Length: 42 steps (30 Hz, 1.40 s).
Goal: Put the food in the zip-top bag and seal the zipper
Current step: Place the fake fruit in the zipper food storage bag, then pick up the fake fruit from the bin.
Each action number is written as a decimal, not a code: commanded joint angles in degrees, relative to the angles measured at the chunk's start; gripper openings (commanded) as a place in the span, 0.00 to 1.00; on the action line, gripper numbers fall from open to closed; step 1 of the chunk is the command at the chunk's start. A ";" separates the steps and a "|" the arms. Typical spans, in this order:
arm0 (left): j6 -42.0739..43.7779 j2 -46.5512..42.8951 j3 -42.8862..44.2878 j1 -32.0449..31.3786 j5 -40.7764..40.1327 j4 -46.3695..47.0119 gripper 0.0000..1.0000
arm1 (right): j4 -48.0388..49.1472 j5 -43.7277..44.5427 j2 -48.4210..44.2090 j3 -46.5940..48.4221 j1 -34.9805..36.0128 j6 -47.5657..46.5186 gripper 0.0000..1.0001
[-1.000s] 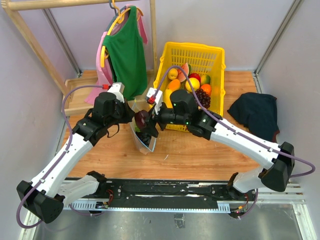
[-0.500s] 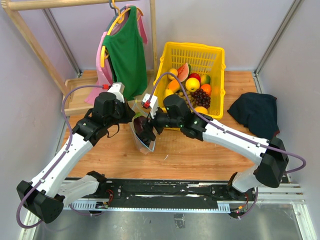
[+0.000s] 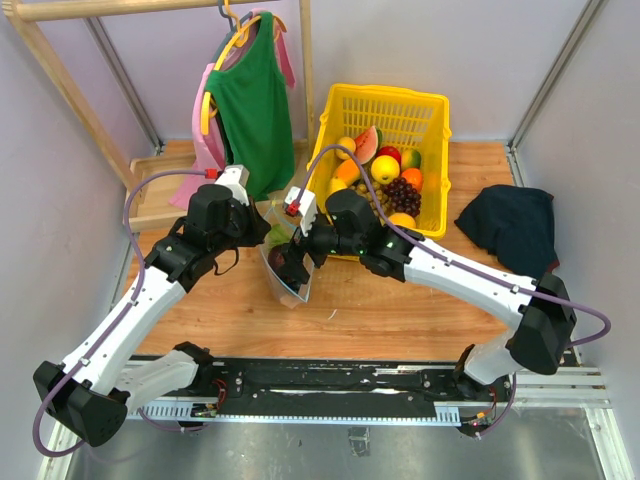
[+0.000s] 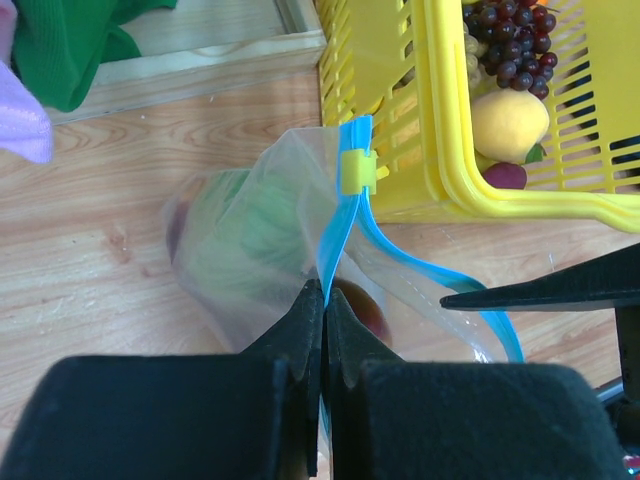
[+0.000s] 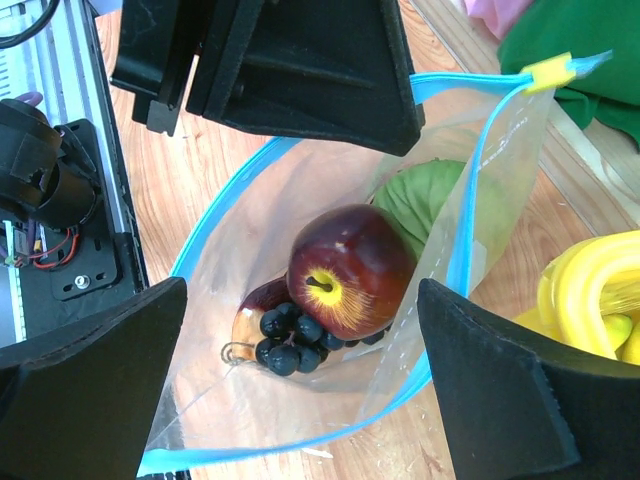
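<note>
The clear zip-top bag [image 3: 287, 282] stands open on the wooden table between the two arms. Its light-blue zipper [image 5: 461, 232] rings the mouth, with a yellow slider [image 5: 548, 72] at one end. My left gripper [image 4: 325, 296] is shut on the zipper edge [image 4: 343, 205] and holds that side up. My right gripper [image 5: 302, 300] is open and empty right above the mouth. Inside the bag lie a dark red apple [image 5: 350, 268], dark grapes [image 5: 293, 330], a reddish-brown wedge [image 5: 252, 308] and a green piece [image 5: 428, 195].
A yellow basket [image 3: 432, 108] with more fruit stands just behind and right of the bag, close to my right arm. A green shirt [image 3: 250, 100] hangs on a wooden rack at the back left. A dark cloth [image 3: 512, 226] lies at the right.
My right gripper lowered the dark red apple at the bag's mouth and let it go; the apple now lies inside. The left gripper has not moved.
</note>
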 commanded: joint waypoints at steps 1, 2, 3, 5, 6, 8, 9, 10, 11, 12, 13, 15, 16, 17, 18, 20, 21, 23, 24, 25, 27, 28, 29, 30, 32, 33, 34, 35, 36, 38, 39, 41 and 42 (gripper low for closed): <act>0.13 -1.22 -0.27 0.66 0.80 2.71 0.00 | 1.05 2.16 -1.86 0.27 1.23 -0.60 0.98; 0.17 -1.22 -0.27 0.61 0.79 2.75 0.00 | 0.88 2.42 -2.13 0.36 1.23 -0.60 0.98; 0.17 -1.22 -0.27 0.61 0.80 2.72 0.00 | 0.64 2.60 -2.59 0.49 1.23 -0.60 0.98; 0.15 -1.23 -0.27 0.66 0.76 2.72 0.01 | -0.02 3.17 -3.48 0.84 1.24 -0.75 0.98; 0.17 -1.27 -0.27 0.66 0.71 2.71 0.00 | -0.63 3.65 -3.93 1.22 1.18 -0.96 0.98; 0.16 -1.31 -0.32 0.66 0.66 2.73 0.00 | -2.03 4.89 -4.93 1.93 1.14 -1.40 0.98; 0.15 -1.31 -0.29 0.66 0.55 2.71 0.00 | -2.57 5.72 -5.73 2.15 1.14 -1.59 0.98; 0.15 -1.32 -0.28 0.66 0.53 2.72 0.00 | -3.06 6.43 -6.20 2.32 1.06 -1.79 0.98; 0.17 -1.31 -0.27 0.66 0.53 2.74 0.00 | -3.68 7.40 -6.99 2.53 0.98 -1.83 0.98; 0.17 -1.35 -0.27 0.66 0.57 2.74 0.01 | -4.57 8.30 -7.54 2.87 0.82 -1.90 0.98; 0.13 -1.39 -0.27 0.66 0.54 2.72 0.00 | -5.54 9.02 -8.09 3.25 0.61 -1.98 0.98; 0.15 -1.40 -0.30 0.66 0.55 2.70 0.00 | -7.51 10.77 -9.22 4.02 -0.05 -2.09 0.98; 0.17 -1.46 -0.30 0.66 0.53 2.72 0.00 | -8.29 11.58 -9.63 4.33 -0.40 -2.33 0.98; 0.15 -1.51 -0.28 0.66 0.53 2.74 0.00 | -9.39 12.26 -9.95 4.65 -0.92 -2.74 0.98; 0.25 -1.49 -0.28 0.66 0.54 2.78 0.00 | -10.86 12.60 -10.14 5.73 -1.23 -3.20 0.98; 0.21 -1.40 -0.28 0.66 0.64 2.81 0.00 | -14.54 13.33 -9.83 8.07 -1.96 -4.02 0.98; 0.25 -1.32 -0.33 0.66 0.66 2.83 0.00 | -16.36 14.04 -9.49 9.09 -2.42 -4.21 0.98; 0.25 -1.22 -0.36 0.66 0.71 2.84 0.00 | -19.35 16.29 -8.76 10.78 -3.71 -4.29 0.98; 0.22 -1.24 -0.36 0.66 0.70 2.80 0.00 | -20.99 17.23 -8.31 11.58 -4.51 -4.17 0.98; 0.23 -1.23 -0.36 0.66 0.70 2.84 0.00 | -22.20 17.46 -7.84 12.28 -5.57 -3.97 0.98; 0.22 -1.22 -0.35 0.66 0.54 2.80 0.00 | -24.49 16.76 -7.07 13.87 -7.61 -3.29 0.98; 0.32 -1.27 -0.35 0.65 0.53 2.84 0.00 | -25.81 16.67 -6.61 14.73 -8.59 -3.09 0.98; 0.35 -1.23 -0.36 0.66 0.55 2.84 0.00 | -26.83 17.03 -6.23 15.45 -9.37 -3.02 0.98; 0.33 -1.23 -0.36 0.66 0.61 2.80 0.00 | -27.73 17.71 -5.76 16.02 -10.10 -2.85 0.98; 0.30 -1.22 -0.34 0.66 0.72 2.80 0.00 | -29.55 18.88 -5.01 16.98 -12.04 -2.60 0.98; 0.33 -1.22 -0.40 0.66 0.74 2.80 0.00 | -30.46 19.30 -4.39 17.39 -13.25 -2.25 0.98; 0.34 -1.24 -0.37 0.66 0.70 2.79 0.00 | -31.42 19.72 -3.79 17.88 -14.54 -1.66 0.98; 0.35 -1.23 -0.36 0.66 0.64 2.82 0.00 | -32.40 20.29 -2.98 18.65 -15.84 -0.86 0.98; 0.33 -1.22 -0.37 0.66 0.62 2.84 0.00 | -33.30 20.88 -2.28 18.87 -17.12 -0.46 0.98; 0.34 -1.23 -0.37 0.66 0.68 2.79 0.00 | -34.22 21.36 -0.86 19.00 -20.20 0.78 0.98; 0.35 -1.23 -0.36 0.66 0.70 2.76 0.00 | -34.61 21.63 -0.23 18.99 -21.46 1.29 0.98; 0.34 -1.18 -0.36 0.66 0.75 2.84 0.00 | -34.78 21.68 0.94 18.48 -23.59 2.05 0.98; 0.34 -1.14 -0.36 0.66 0.69 2.78 0.00 | -34.86 21.63 1.69 18.42 -24.62 2.31 0.98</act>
